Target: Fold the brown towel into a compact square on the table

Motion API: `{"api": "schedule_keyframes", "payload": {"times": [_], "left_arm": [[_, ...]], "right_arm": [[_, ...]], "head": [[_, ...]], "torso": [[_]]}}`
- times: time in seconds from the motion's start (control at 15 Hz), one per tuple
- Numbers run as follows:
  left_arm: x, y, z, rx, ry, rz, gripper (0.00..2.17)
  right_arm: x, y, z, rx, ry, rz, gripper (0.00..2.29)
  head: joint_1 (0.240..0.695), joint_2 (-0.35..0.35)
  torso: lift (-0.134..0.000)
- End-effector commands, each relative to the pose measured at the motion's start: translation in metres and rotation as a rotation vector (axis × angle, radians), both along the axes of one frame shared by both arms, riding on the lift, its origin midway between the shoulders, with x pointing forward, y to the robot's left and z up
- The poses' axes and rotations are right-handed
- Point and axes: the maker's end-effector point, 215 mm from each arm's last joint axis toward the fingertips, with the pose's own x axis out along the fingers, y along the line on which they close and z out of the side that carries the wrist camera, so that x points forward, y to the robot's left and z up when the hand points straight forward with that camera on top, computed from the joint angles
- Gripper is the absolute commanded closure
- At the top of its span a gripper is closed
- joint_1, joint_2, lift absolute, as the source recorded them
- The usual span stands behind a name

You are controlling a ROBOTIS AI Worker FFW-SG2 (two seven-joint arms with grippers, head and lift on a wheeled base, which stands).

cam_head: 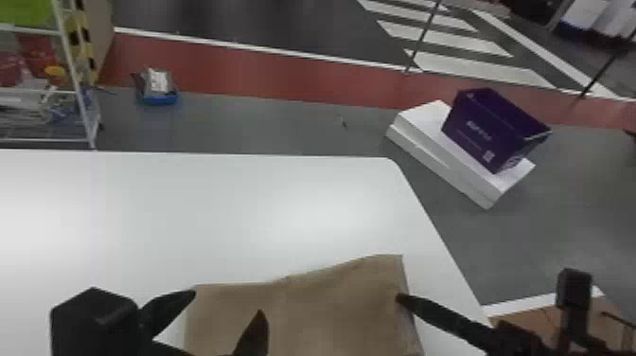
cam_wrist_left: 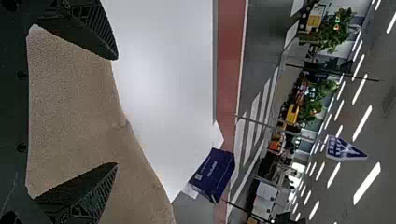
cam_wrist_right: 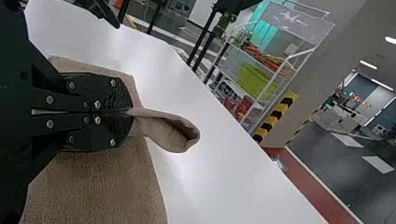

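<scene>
The brown towel lies on the white table. My right gripper pinches its edge, and my left gripper has its fingers spread over it. I should pinch the left side too, then lift both sides slowly together, so the fold comes out straight.

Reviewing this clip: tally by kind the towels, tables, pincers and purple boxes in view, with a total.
Towels: 1, the brown towel
Tables: 1, the white table
Pincers: 2, the left pincer and the right pincer
Purple boxes: 1, the purple box beyond the table
Total: 5
</scene>
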Motion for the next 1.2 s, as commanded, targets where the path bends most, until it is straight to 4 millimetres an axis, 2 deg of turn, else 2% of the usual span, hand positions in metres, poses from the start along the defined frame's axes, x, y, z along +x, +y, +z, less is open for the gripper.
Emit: {"api": "schedule_keyframes", "payload": {"times": [0.0, 0.27, 0.53, 0.67, 1.0, 1.13], "left_arm": [[-0.002, -0.001, 0.001, 0.006, -0.004, -0.004, 0.08], [-0.007, -0.003, -0.002, 0.027, -0.004, -0.021, 0.08], [-0.011, -0.009, -0.008, 0.037, 0.002, -0.038, 0.08], [-0.012, -0.01, -0.009, 0.037, 0.005, -0.04, 0.08], [-0.017, -0.021, -0.013, 0.039, 0.012, -0.051, 0.08], [-0.019, -0.021, -0.015, 0.059, 0.011, -0.056, 0.08]], "right_arm": [[-0.001, 0.001, -0.008, -0.001, 0.026, 0.0, 1.18], [-0.013, -0.002, -0.034, -0.003, 0.083, -0.011, 1.18], [-0.019, -0.032, -0.036, -0.053, 0.109, -0.056, 1.18], [-0.019, -0.047, -0.032, -0.06, 0.112, -0.065, 1.18], [-0.018, -0.044, -0.003, -0.037, 0.082, -0.058, 1.18], [-0.027, -0.049, -0.014, -0.032, 0.114, -0.072, 1.18]], "head": [[0.695, -0.35], [0.695, -0.35], [0.695, -0.35], [0.695, -0.35], [0.695, -0.35], [0.695, -0.35]], "torso": [[-0.124], [-0.124], [-0.124], [-0.124], [-0.124], [-0.124]]}}
